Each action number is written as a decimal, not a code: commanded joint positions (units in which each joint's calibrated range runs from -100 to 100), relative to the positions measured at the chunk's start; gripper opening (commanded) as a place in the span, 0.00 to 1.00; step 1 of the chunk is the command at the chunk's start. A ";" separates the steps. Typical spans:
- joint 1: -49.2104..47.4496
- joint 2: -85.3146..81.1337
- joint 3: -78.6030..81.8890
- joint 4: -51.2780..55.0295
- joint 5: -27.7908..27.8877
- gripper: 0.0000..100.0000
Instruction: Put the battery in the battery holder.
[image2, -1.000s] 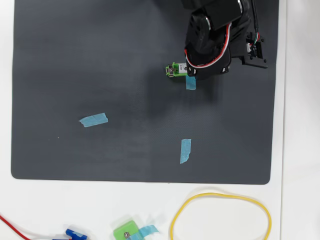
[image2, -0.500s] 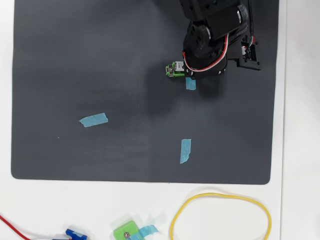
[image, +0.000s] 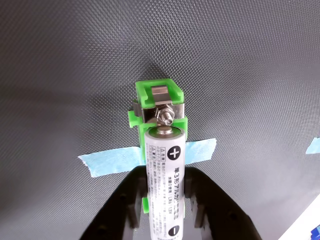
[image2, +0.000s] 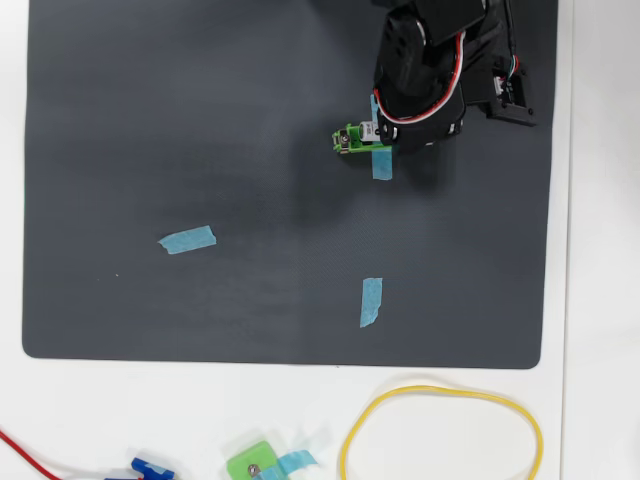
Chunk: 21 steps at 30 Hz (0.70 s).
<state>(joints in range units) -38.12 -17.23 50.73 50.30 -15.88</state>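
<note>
Since half a second ago the arm (image2: 430, 70) has shifted slightly up and to the right in the overhead view, uncovering more of the blue tape (image2: 381, 160) under the holder (image2: 349, 140); the holder itself has not moved.

Wrist view: the battery (image: 165, 175) lies along the holder (image: 159, 107), its long axis running up the picture, away from the camera. Its plus end points up and stops just short of the screw (image: 165, 116) at the holder's far end; the minus mark is toward the camera. The gripper (image: 165, 212) stands with one black finger (image: 127, 205) on each side of the battery, close beside it. Whether the fingers press on it or stand slightly off, I cannot tell. A strip of blue tape (image: 112, 161) crosses under the holder, just below its screw end.

Overhead view: the holder lies on the dark mat (image2: 150, 120) with its long axis left to right, its free end pointing left. The arm covers the holder's right part, and the gripper and most of the battery are hidden under it. Two more tape strips (image2: 187, 240) lie well below the holder, on the mat.
</note>
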 joint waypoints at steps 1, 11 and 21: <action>-1.26 -2.09 0.11 -1.26 -0.18 0.00; -0.85 -1.49 0.29 -1.26 0.24 0.00; -0.54 -1.49 0.29 -1.26 0.34 0.00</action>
<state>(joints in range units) -38.12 -17.40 51.18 49.87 -15.83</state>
